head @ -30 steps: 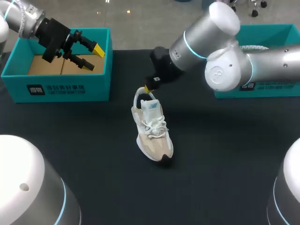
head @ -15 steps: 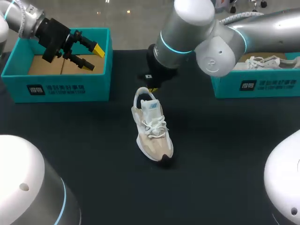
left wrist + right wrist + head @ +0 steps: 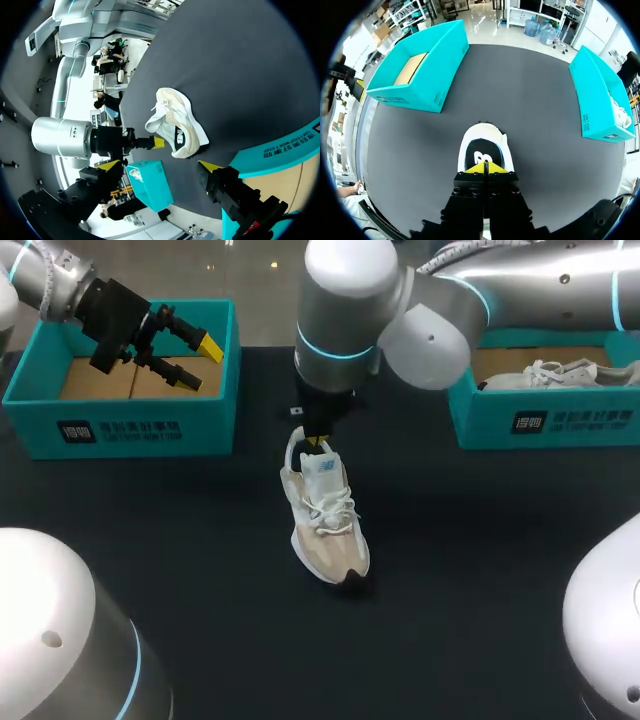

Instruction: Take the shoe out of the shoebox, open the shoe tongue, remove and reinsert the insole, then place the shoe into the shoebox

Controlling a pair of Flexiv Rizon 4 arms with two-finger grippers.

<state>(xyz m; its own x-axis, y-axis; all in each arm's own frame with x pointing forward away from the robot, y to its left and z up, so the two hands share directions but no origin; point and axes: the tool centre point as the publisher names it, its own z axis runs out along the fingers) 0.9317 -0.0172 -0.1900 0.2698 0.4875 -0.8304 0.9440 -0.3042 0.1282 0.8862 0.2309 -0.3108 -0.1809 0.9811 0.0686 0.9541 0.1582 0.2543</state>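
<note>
A cream and white shoe [image 3: 326, 516] lies upright on the black table, toe toward the near edge; it also shows in the left wrist view [image 3: 176, 126] and the right wrist view [image 3: 484, 148]. My right gripper [image 3: 318, 445] points down at the shoe's collar, just above the tongue and heel opening. Its yellow tips [image 3: 485, 168] are pressed together with nothing between them. My left gripper [image 3: 196, 361] hangs open over the left teal shoebox [image 3: 120, 430], far from the shoe, and its spread tips [image 3: 158, 165] hold nothing.
A second teal shoebox [image 3: 540, 422] at the right holds another white shoe [image 3: 556, 372]. The left box shows a bare cardboard floor [image 3: 410, 68]. The right arm's large elbow [image 3: 350, 300] hangs over the table's middle rear.
My right arm has swung leftward, and its shut gripper has moved from behind the heel to just over the shoe's collar. The left arm and the shoe have stayed put.
</note>
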